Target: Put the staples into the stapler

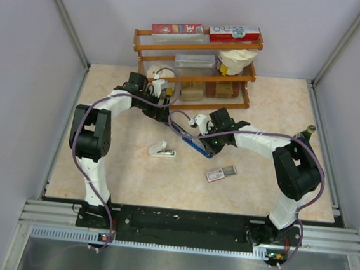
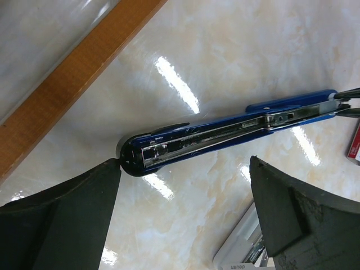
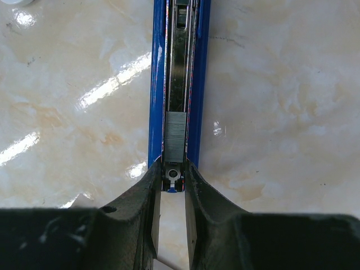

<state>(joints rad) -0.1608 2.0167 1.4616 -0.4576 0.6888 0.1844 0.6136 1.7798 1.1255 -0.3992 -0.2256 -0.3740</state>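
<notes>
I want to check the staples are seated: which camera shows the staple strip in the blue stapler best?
Right wrist: the staple strip lies plainly in the open channel of the blue stapler. Left wrist shows the channel, strip unclear; top view only a blue sliver.

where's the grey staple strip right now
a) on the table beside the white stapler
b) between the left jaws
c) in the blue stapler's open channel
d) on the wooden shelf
c: the right wrist view shows the staple strip lying inside the open metal channel of the blue stapler.
</notes>
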